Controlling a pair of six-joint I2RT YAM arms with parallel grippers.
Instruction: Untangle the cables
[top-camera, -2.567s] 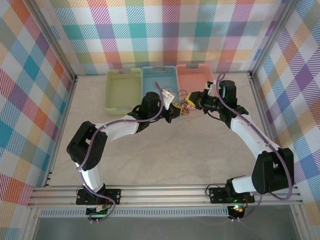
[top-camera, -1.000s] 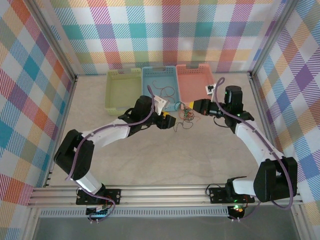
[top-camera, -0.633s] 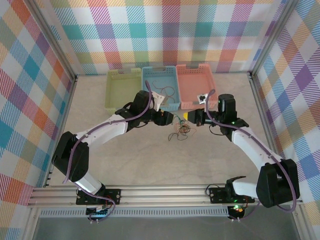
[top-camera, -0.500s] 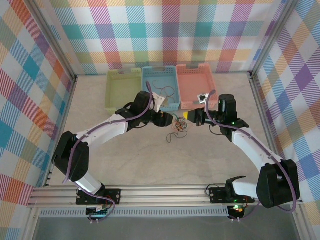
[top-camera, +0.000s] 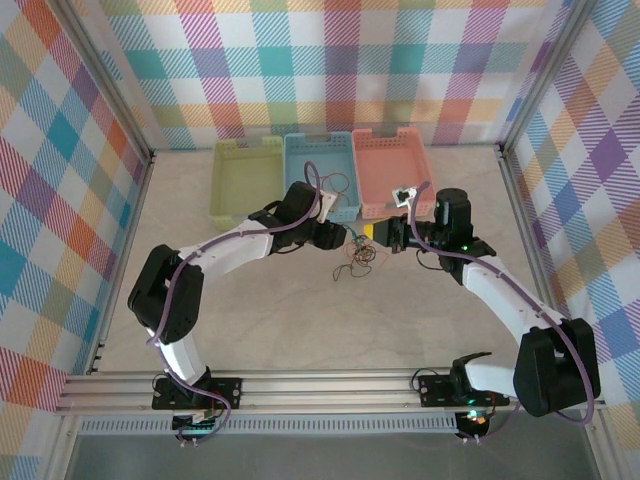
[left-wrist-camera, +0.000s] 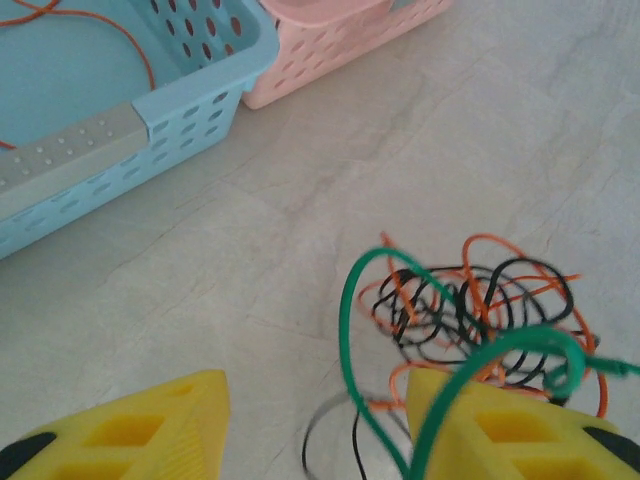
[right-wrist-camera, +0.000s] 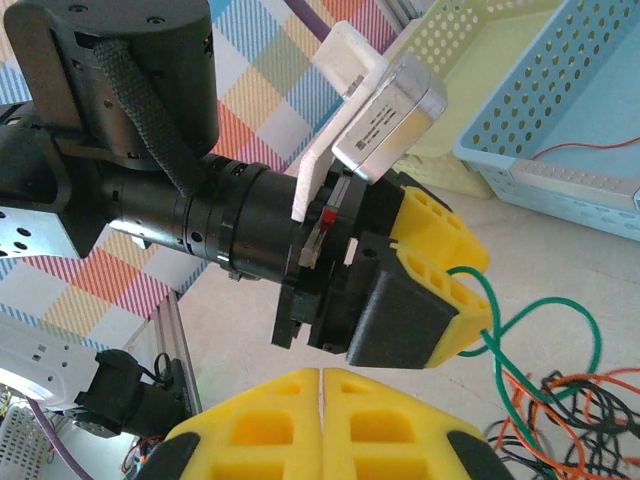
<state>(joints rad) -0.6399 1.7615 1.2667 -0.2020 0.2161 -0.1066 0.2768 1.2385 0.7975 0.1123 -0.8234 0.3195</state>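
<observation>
The cables (top-camera: 358, 258) are a small knot of orange, black and green wires on the table, just below both grippers. My left gripper (top-camera: 343, 238) (left-wrist-camera: 315, 400) is open. A green loop (left-wrist-camera: 345, 300) runs between its jaws and drapes over the right finger (left-wrist-camera: 510, 430), with the orange and black tangle (left-wrist-camera: 470, 305) beyond it. My right gripper (top-camera: 370, 233) (right-wrist-camera: 322, 375) faces the left one closely. Its yellow fingers are shut, and no wire shows between them. The green strand (right-wrist-camera: 590, 330) hooks round the left gripper's fingertip and drops to the tangle (right-wrist-camera: 560, 400).
Three baskets stand in a row just behind the grippers: yellow-green (top-camera: 247, 146), blue (top-camera: 318, 140) (left-wrist-camera: 190, 120) with a loose orange wire (top-camera: 330, 180) in it, and pink (top-camera: 390, 135) (left-wrist-camera: 320, 50). Checked walls enclose the table.
The tangle, held up between both grippers earlier, has come down onto the table. My left gripper has shifted slightly left, away from the right gripper. The right arm has barely moved in the last half second.
</observation>
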